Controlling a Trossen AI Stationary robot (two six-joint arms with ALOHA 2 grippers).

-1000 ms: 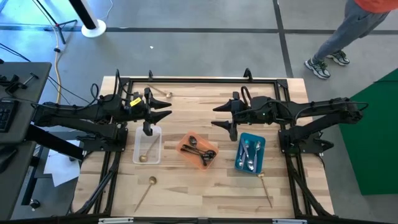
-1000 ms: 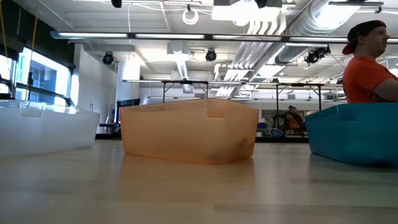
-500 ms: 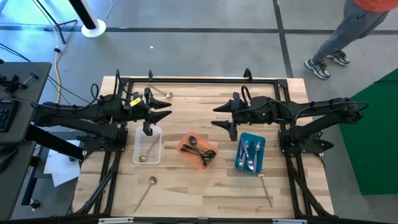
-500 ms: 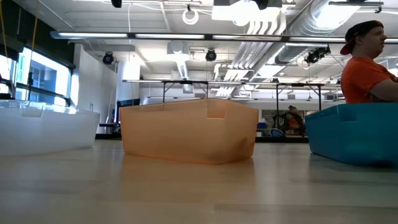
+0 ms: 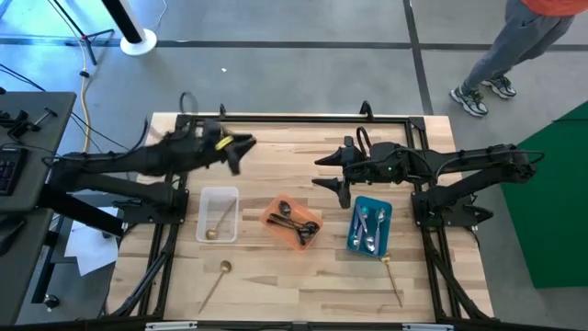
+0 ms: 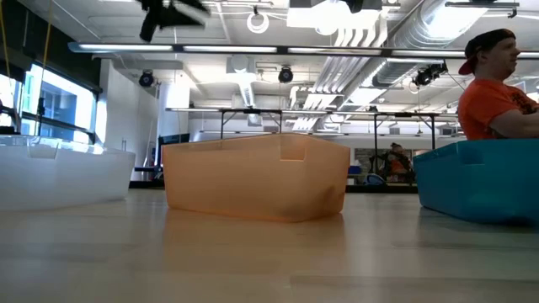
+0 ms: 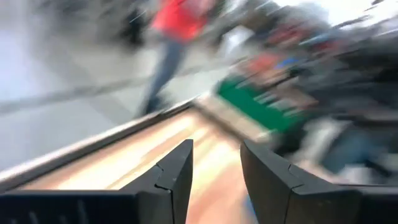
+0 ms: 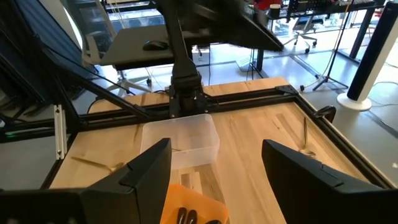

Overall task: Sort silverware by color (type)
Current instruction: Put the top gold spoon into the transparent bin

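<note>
Wooden table point(image 5: 276, 285) is carrying three trays: one gold spoon is lying in the clear tray point(image 5: 218, 213), black in the orange tray point(image 5: 292, 222), silver in the blue tray point(image 5: 370, 225). Left gripper point(image 5: 241, 150) is being held parted and empty near the far edge; right gripper point(image 5: 323, 171) is being held wide apart, empty.

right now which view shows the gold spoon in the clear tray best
The high view: it looks straight down into the clear tray, so the gold spoon shows whole, bowl at the near end. The low view sees only the tray's frosted wall, the right wrist view shows the tray but hardly the spoon, and the left wrist view misses it.
</note>
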